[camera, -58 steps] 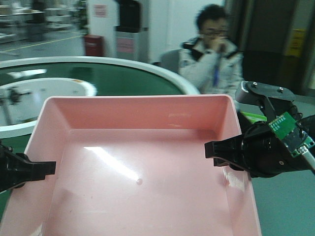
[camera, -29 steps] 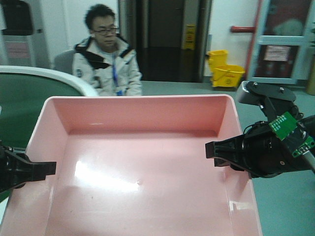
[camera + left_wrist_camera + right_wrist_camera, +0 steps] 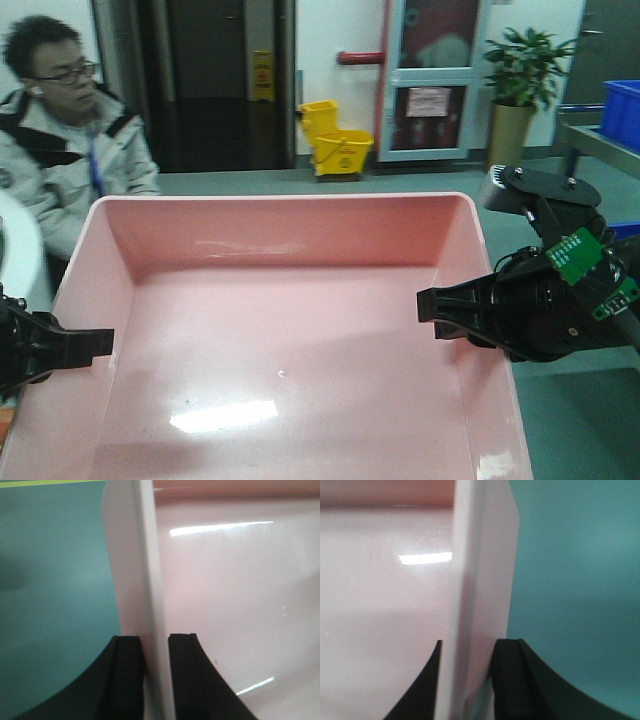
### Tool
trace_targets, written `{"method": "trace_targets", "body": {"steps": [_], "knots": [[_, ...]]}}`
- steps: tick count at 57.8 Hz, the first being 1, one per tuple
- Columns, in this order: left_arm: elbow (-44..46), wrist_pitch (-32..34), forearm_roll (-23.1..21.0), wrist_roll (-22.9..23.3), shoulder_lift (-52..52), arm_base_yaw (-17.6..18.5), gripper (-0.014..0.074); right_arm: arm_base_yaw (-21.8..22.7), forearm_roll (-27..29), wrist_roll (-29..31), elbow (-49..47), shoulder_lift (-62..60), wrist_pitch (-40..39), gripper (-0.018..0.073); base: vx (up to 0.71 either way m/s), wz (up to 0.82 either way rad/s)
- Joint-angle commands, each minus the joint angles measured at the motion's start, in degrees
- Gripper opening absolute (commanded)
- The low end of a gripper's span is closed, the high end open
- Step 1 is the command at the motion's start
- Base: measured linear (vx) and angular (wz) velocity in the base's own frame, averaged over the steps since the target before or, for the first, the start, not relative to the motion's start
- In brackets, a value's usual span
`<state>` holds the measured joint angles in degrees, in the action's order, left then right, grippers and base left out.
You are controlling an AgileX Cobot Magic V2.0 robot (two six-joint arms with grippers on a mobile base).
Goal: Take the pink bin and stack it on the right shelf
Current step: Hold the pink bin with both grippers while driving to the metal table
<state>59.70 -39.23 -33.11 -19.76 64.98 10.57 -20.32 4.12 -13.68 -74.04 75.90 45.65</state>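
Firmly clamped: pink bin (image 3: 290,330), L wall betw. left fingers (image 3: 187,680), R wall betw. right fingers (image 3: 512,690).

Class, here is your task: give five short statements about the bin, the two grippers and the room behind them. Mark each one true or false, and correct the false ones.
1. The pink bin has nothing inside it. True.
2. The left gripper clamps one side wall of the bin. True.
3. The right gripper hangs open, clear of the bin. False: it pinches the opposite side wall.
4. A red bucket stands behind the bin. False: the mop bucket is yellow.
5. A potted plant stands in the background. True.
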Motion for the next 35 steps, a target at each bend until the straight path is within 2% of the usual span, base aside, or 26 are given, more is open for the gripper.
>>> {"method": "trace_targets", "body": {"steps": [1,35], "knots": [[1.77,1.94,-3.18,-0.77,-1.96,0.38,-0.0001,0.54,-0.94,-0.2,-2.12,-1.78,-5.59,-0.0009,0.25,-0.47],[1.77,1.94,-3.18,-0.77,-1.96,0.38,-0.0001,0.54,-0.94,-0.2,-2.12,-1.78,-5.59,-0.0009,0.35,-0.34]]}}
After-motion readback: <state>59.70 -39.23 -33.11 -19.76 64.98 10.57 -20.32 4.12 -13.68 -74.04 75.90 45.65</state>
